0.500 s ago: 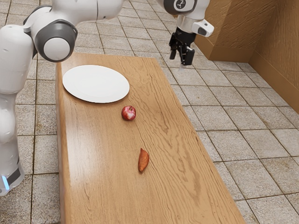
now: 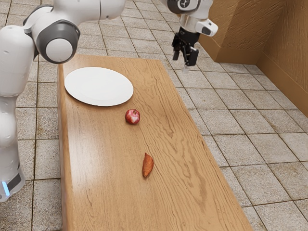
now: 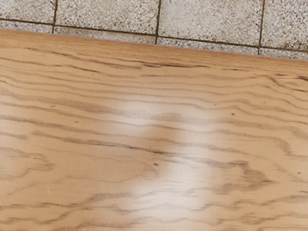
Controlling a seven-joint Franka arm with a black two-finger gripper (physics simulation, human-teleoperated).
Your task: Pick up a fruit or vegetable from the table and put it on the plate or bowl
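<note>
End effector: upper centre of the exterior frame, held high, fingers parted with nothing between them. The wrist view looks down on the wood grain of the worktop, with its edge and the tiled floor beyond. We judge the hand to be above the worktop's far end, well apart from every item.

Moving outward:
- plate, white and bare, in the upper left of the frame
- apple, red, just below and right of the plate on open wood, near the frame's centre
- sweet potato, lower centre, lying lengthwise, well apart from the apple

Step in hand (our judgement): the approach, with no grasp begun. The apple is the nearer candidate.

Risks from here:
- If one finger touches first on the descent, the round apple could roll towards the worktop's edge.
- A grip set too high on the apple's curve could squeeze it out downward.
- The plate looks nearly flat (we cannot make out a raised rim), so an apple released from any height could roll off it.
- The sweet potato tapers. A grip at a thin end could let it pivot, and a grip along its length may be wider than the fingers can span.
</note>
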